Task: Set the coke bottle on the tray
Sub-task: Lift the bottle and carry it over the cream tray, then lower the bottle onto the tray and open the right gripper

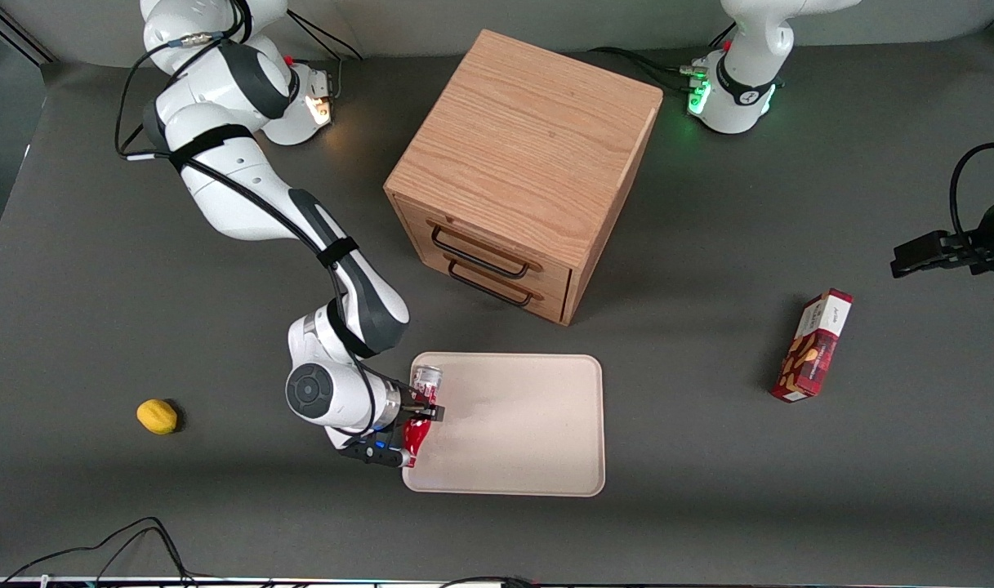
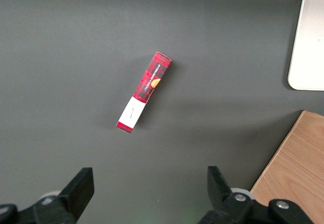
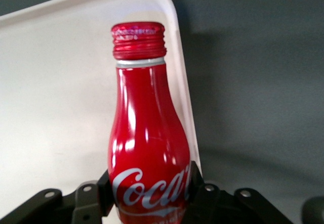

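My right gripper [image 1: 419,410] is shut on the red coke bottle [image 1: 421,408], which lies sideways in the fingers over the edge of the pale beige tray [image 1: 521,433] at the working arm's end. The bottle's silvery wide end points toward the wooden drawer cabinet and its red neck points toward the front camera. In the right wrist view the bottle [image 3: 147,138] fills the middle, with white script lettering between the black fingers [image 3: 200,188] and its red cap over the tray [image 3: 55,107]. I cannot tell whether the bottle touches the tray.
A wooden cabinet [image 1: 525,167] with two drawers stands just farther from the front camera than the tray. A red snack box [image 1: 813,345] lies toward the parked arm's end and shows in the left wrist view [image 2: 144,91]. A yellow lemon [image 1: 157,416] lies toward the working arm's end.
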